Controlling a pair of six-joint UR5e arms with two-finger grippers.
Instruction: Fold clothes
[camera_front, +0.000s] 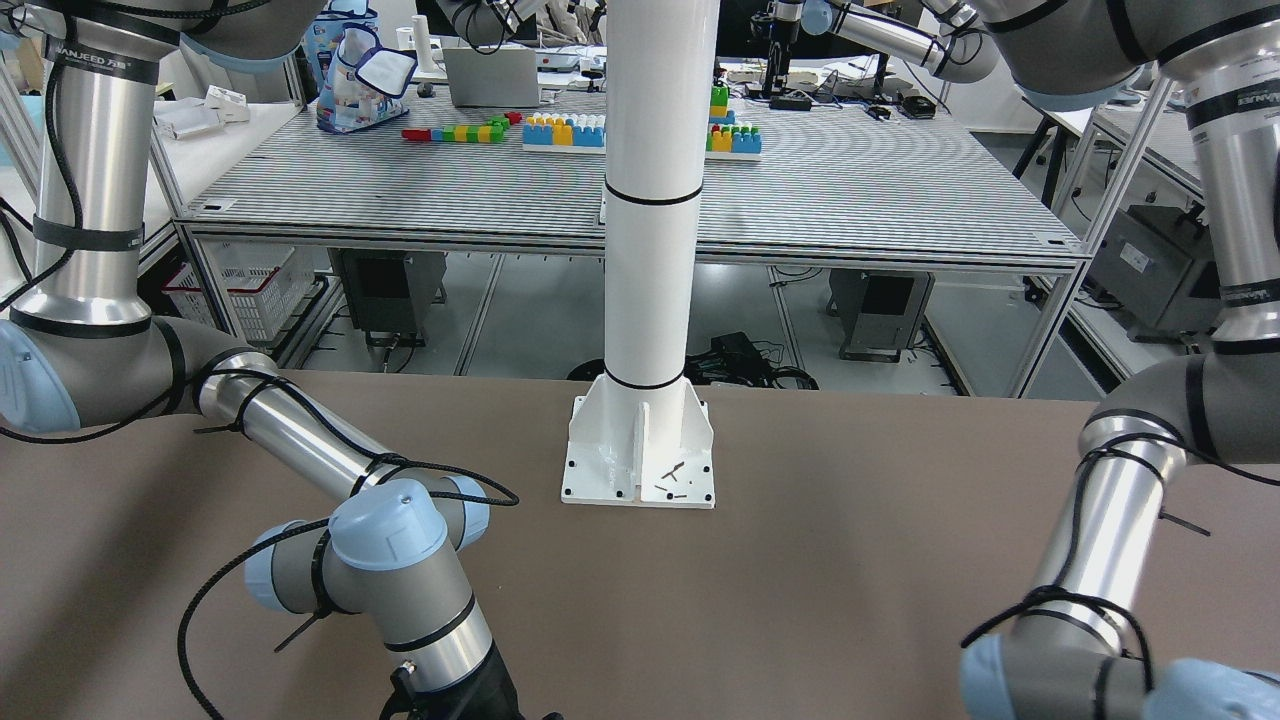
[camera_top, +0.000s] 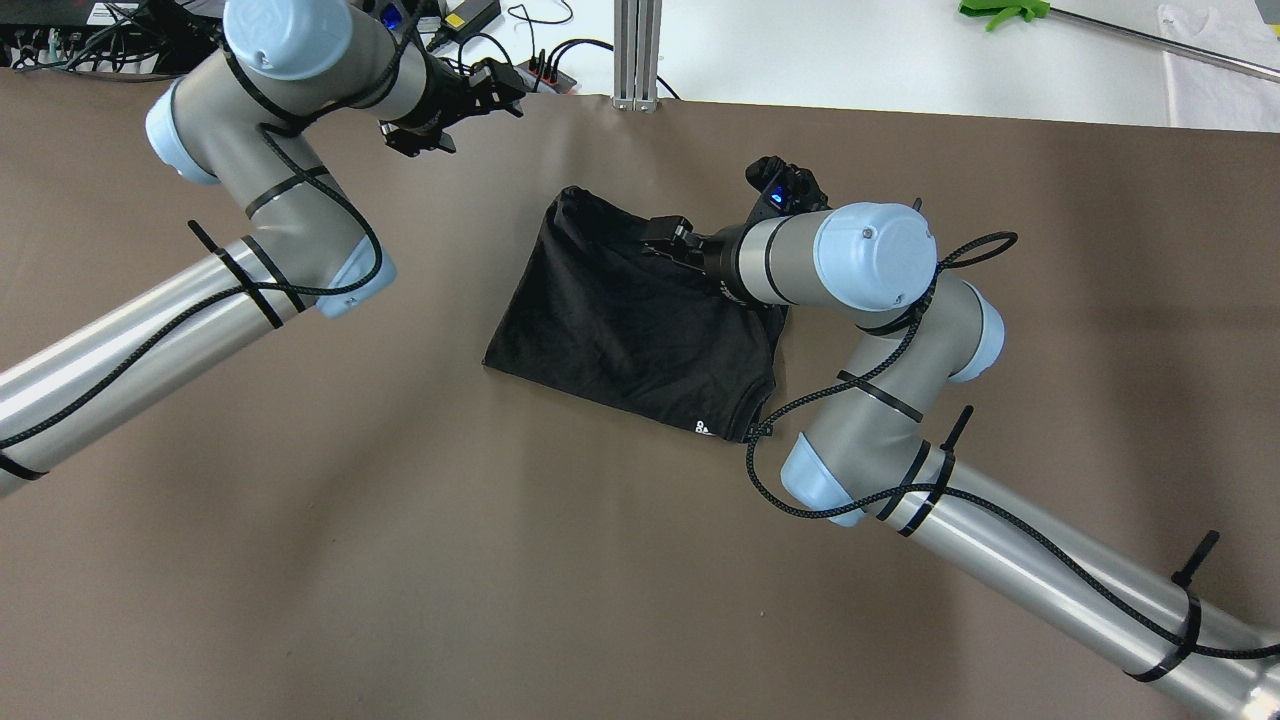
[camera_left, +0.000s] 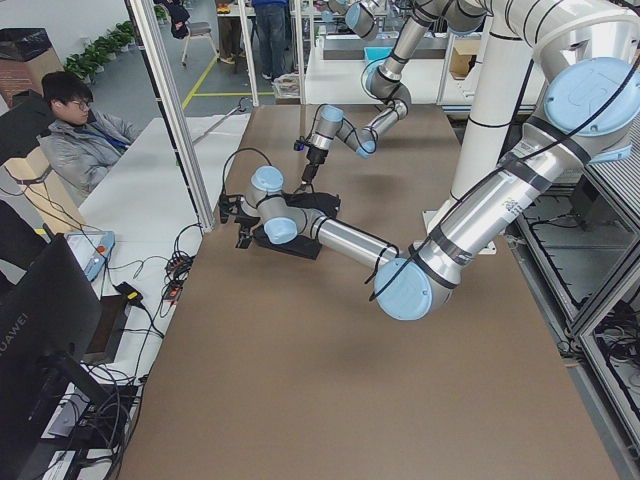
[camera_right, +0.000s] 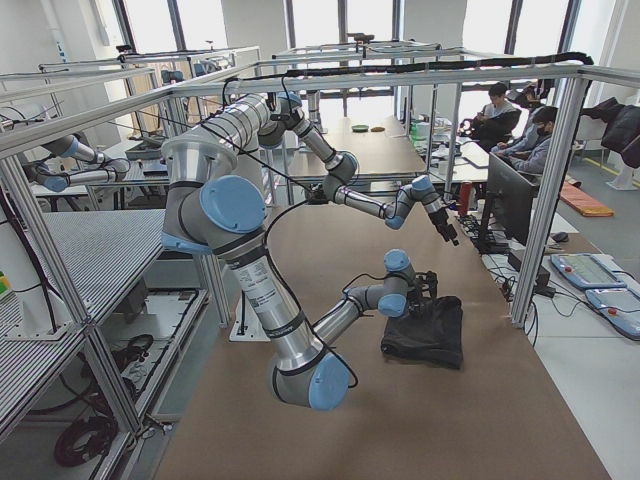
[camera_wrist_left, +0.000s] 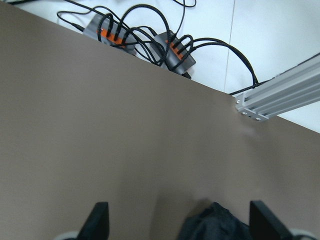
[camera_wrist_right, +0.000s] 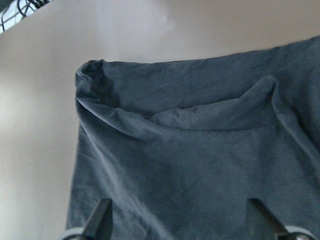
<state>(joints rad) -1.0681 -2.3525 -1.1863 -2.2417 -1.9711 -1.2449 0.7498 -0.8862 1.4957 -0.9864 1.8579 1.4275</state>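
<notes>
Where the clothes (camera_top: 620, 330) lie: flat on the brown table (camera_top: 400, 560), long axis slanting from far left to near right.
Right gripper (camera_wrist_right: 180, 202): spread and empty, directly over the garment's far edge; nearer.
Left gripper (camera_wrist_left: 181, 206): spread and empty, just beyond the far-left corner.

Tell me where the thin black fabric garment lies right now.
Overhead view: the thin black fabric garment lies near the middle of the brown table, with the right gripper over its far edge.
</notes>
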